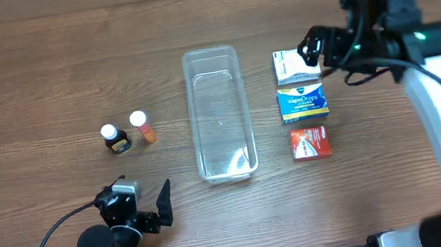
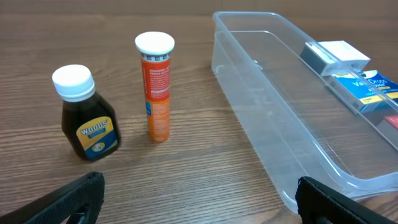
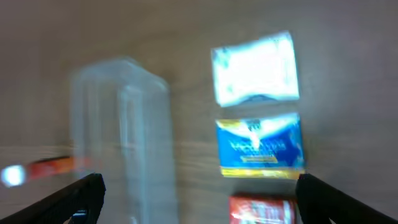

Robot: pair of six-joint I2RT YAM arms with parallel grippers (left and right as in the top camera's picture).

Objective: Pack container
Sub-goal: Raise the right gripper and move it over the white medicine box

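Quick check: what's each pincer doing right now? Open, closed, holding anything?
Left pincer: open, holding nothing.
Right pincer: open, holding nothing.

clear container point(image 1: 209, 52), brown wood-grain table point(image 1: 46, 77). dark brown woods bottle point(image 2: 87, 115) with white cap and yellow-blue label, orange tube point(image 2: 157, 87) white-capped too. white box point(image 1: 296, 64), blue-and-yellow vapodrops box point(image 1: 302, 103), red box point(image 1: 311, 143).

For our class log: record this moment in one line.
long clear plastic container: empty | left fingers: open | right fingers: open | packed: nothing
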